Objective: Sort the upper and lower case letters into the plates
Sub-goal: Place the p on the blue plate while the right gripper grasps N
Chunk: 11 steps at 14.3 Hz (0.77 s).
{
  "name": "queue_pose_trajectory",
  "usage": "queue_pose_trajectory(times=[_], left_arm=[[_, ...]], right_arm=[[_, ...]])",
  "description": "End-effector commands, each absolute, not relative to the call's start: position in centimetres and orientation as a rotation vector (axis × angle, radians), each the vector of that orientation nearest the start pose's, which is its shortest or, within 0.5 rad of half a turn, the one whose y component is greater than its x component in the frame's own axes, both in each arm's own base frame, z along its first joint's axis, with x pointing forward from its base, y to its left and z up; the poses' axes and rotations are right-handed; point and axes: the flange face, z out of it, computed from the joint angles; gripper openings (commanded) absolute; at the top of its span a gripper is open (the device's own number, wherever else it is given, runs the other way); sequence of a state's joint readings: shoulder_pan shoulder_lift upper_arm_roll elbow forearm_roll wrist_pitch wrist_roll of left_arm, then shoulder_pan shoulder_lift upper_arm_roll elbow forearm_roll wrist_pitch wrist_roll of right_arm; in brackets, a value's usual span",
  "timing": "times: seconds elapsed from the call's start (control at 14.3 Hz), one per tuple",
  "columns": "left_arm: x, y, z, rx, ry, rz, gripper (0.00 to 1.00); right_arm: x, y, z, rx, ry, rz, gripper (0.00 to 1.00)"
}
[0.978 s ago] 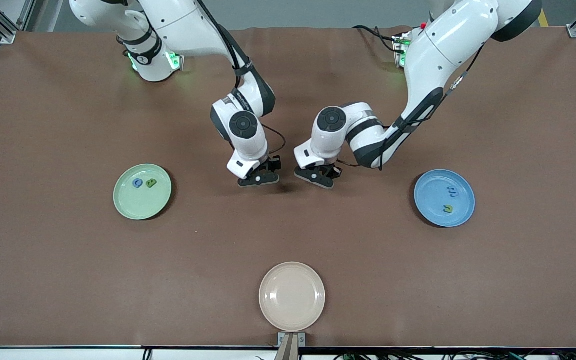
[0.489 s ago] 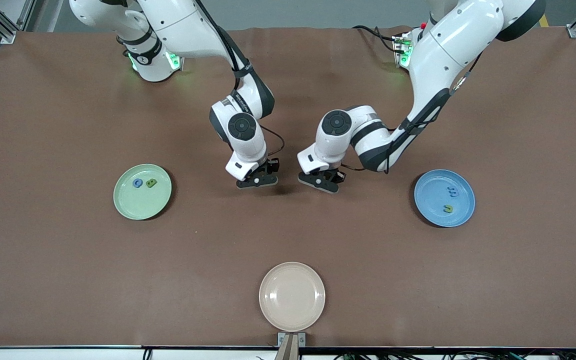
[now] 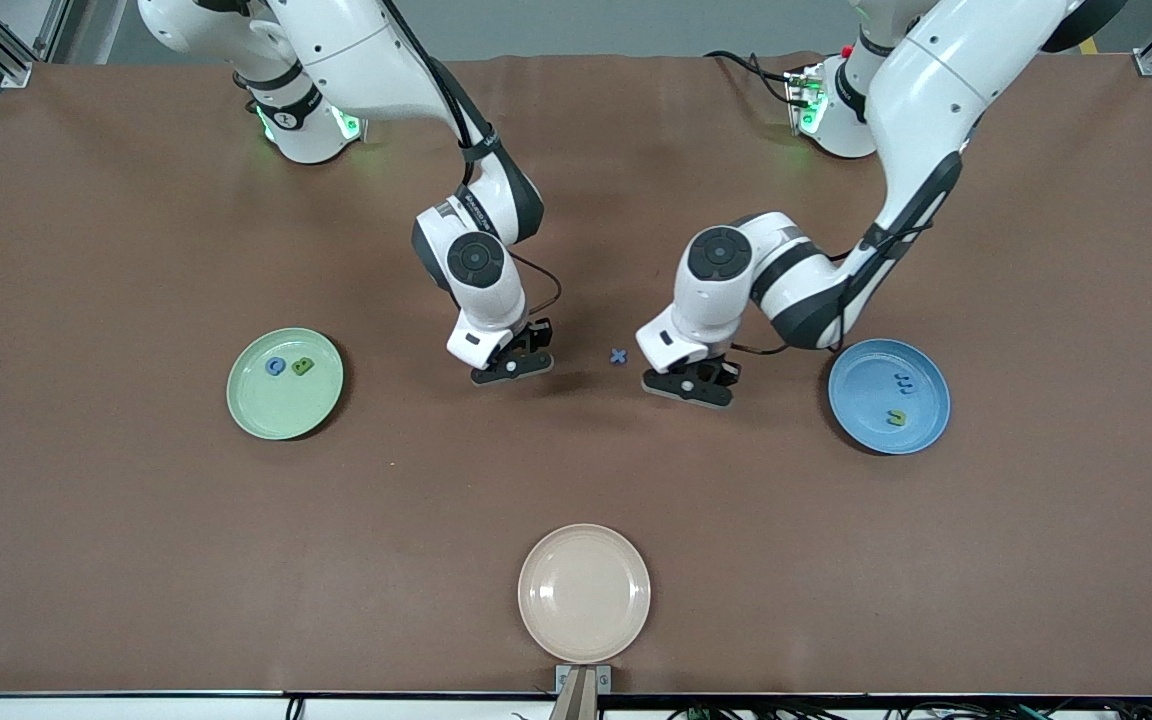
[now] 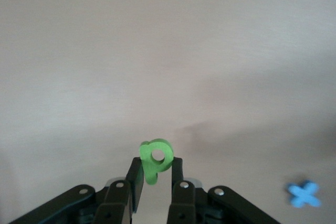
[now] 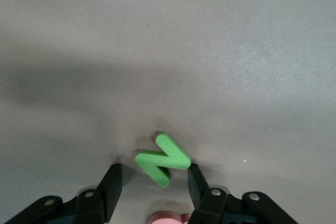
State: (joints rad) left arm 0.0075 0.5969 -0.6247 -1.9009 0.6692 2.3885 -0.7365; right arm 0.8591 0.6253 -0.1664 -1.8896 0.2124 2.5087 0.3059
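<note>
The small green foam letter with a round hole, shaped like a p [image 4: 156, 159], is clamped between the fingers of the left pincer [image 4: 156, 166]. It stands upright, pinched across its round part. That pincer hangs over bare brown surface [image 3: 136, 560], between a small blue x-shaped letter [image 3: 618, 355] lying flat and the round blue plate [image 3: 861, 430] at the left arm's end. With only the round part in the grip, I judge a quick swing could pivot the letter or shake it loose short of the plate.

The green N-shaped letter [image 5: 163, 159] lies flat on the surface between the separated fingers of the right pincer [image 5: 152, 174]. One finger touches a corner of it, and the other stands off with a gap. Because the letter sits off-centre and skewed, closing may spin it or squeeze it out sideways rather than catch it.

A pink object [image 5: 168, 217] shows at the edge of the right wrist view; what it is I cannot tell.

The round pale green plate [image 3: 246, 410] at the right arm's end holds two letters, as does the blue one. The cream-beige plate [image 3: 584, 580], nearest the front camera, is no target, so a drop there would be a missort. The x lies close between both pincers, and a low pass could knock it away.
</note>
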Motion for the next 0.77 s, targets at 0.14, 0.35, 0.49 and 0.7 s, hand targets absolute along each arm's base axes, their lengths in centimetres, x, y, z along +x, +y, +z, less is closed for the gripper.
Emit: queue_pose_trajectory(times=[0.14, 0.35, 0.49, 0.7], left_arm=[[53.5, -25.1, 26.3, -3.046, 0.299, -0.174, 0.04], [53.3, -19.4, 26.4, -3.046, 0.285, -0.124, 0.04], [53.0, -15.4, 25.8, -3.031, 0.31, -0.086, 0.05], [52.7, -9.9, 24.7, -3.006, 0.347, -0.042, 0.05]], right_arm=[[49.7, 38.4, 16.8, -3.09, -0.438, 0.03, 0.65], [49.8, 38.5, 17.0, -3.085, -0.456, 0.016, 0.65], [49.7, 38.7, 17.0, -3.081, -0.47, 0.012, 0.65], [49.8, 38.5, 16.9, -3.086, -0.502, 0.008, 0.65]])
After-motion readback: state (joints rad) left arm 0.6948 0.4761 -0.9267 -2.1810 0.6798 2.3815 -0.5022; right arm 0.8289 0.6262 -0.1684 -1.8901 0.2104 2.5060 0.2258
